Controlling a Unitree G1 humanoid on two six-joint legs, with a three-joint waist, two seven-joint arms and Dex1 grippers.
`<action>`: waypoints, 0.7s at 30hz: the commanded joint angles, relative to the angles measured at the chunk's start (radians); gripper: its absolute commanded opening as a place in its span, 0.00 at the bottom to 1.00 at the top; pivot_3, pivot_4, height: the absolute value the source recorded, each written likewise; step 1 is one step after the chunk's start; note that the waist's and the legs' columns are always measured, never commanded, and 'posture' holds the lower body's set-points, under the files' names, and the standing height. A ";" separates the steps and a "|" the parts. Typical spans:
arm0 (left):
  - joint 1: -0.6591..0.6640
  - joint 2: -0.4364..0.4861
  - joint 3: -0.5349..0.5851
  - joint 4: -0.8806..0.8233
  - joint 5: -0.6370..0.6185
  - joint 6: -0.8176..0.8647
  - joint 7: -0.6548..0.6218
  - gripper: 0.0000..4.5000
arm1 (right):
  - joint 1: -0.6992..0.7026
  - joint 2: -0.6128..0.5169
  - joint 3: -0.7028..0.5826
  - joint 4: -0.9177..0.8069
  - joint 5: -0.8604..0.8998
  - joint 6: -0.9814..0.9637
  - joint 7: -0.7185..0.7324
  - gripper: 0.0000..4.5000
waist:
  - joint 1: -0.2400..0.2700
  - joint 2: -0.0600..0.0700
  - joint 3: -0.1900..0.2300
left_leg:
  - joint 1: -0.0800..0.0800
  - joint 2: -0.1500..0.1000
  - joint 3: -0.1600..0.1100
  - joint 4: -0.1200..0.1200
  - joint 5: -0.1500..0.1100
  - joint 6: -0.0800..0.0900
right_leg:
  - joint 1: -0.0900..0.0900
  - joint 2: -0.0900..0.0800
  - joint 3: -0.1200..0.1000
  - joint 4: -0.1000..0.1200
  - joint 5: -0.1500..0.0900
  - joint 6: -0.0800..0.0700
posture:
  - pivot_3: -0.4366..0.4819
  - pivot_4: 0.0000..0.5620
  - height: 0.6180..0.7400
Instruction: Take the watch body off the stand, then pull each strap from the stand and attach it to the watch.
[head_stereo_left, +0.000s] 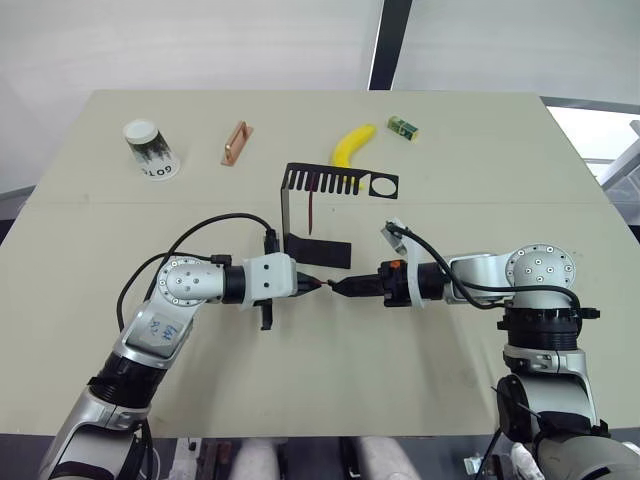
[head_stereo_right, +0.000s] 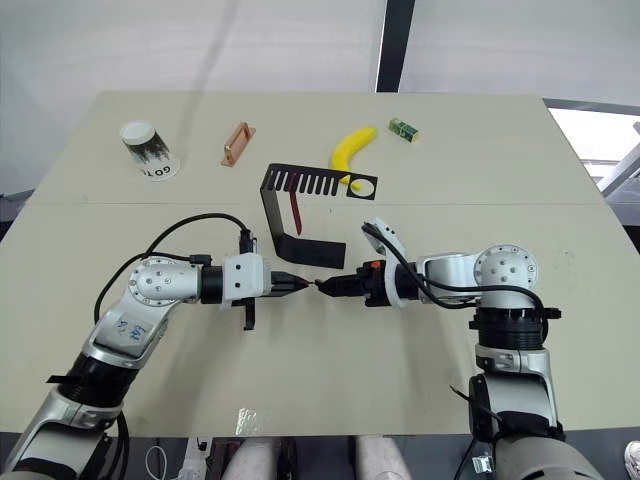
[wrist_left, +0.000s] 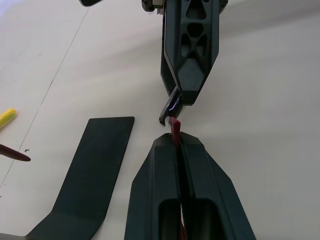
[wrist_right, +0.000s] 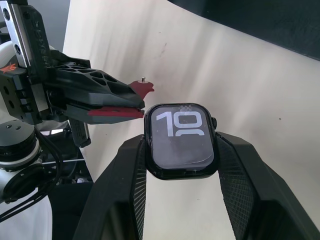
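Note:
My left gripper (head_stereo_left: 312, 284) is shut on a dark red strap (wrist_left: 174, 131), whose end pokes out past the fingertips. Facing it tip to tip, my right gripper (head_stereo_left: 340, 287) is shut on the watch body (wrist_right: 182, 141), a black case with light digits on its screen. The strap's end sits right at the edge of the watch body; I cannot tell whether they touch. Both meet just in front of the black stand (head_stereo_left: 290, 215). A second dark red strap (head_stereo_left: 312, 210) hangs from the stand's slotted shelf.
At the far side of the table stand a paper cup (head_stereo_left: 150, 148), a copper-coloured handle (head_stereo_left: 236, 142), a banana (head_stereo_left: 352, 145) and a small green block (head_stereo_left: 404, 126). The stand's flat base (wrist_left: 95, 165) lies close beside my left fingers.

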 joint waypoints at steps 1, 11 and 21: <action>-0.022 -0.002 0.006 -0.026 -0.004 -0.006 0.002 0.00 | -0.010 -0.008 -0.004 -0.036 0.004 0.004 0.020 0.34 | 0.000 0.000 0.000 | 0.000 0.000 0.000 0.000 0.000 0.000 | 0.000 0.000 0.000 0.000 0.000 0.000 | 0.48 0.27 1.00; -0.018 0.000 0.001 -0.035 -0.001 0.003 0.000 0.00 | -0.018 0.003 -0.018 -0.034 0.030 0.004 0.009 0.34 | 0.000 0.000 0.000 | 0.000 0.000 0.000 0.000 0.000 0.000 | 0.000 0.000 0.000 0.001 0.000 0.000 | 0.48 0.27 1.00; -0.015 0.005 0.004 -0.029 0.004 0.001 0.005 0.00 | -0.022 -0.002 -0.017 -0.030 0.042 0.004 0.006 0.34 | 0.000 0.000 0.000 | 0.000 0.000 0.000 0.001 0.000 0.000 | -0.001 0.000 0.000 0.002 0.000 0.000 | 0.48 0.27 1.00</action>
